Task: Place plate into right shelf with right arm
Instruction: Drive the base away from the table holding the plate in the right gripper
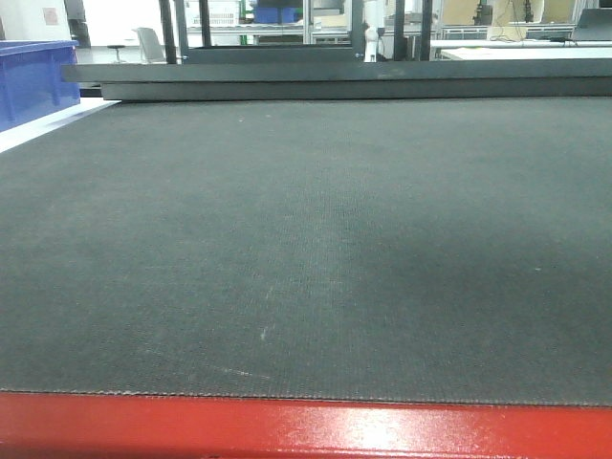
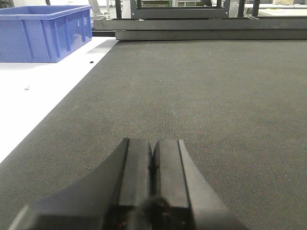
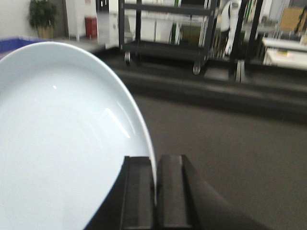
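Observation:
The white plate (image 3: 57,143) fills the left half of the right wrist view, held on edge above the dark mat (image 3: 230,143). My right gripper (image 3: 156,160) is shut on the plate's rim, which runs down between the two black fingers. In the left wrist view, my left gripper (image 2: 152,143) hovers low over the mat (image 2: 201,86), shut with nothing between its pads. Neither gripper nor the plate appears in the front view, which shows only the mat (image 1: 306,239). The right shelf is out of view.
A blue plastic bin (image 2: 43,31) stands on a white surface at the mat's far left, also in the front view (image 1: 33,76). A low dark rail (image 1: 335,81) bounds the mat's far side. A red edge (image 1: 306,426) runs along the front. A black wheeled cart (image 3: 165,28) stands beyond.

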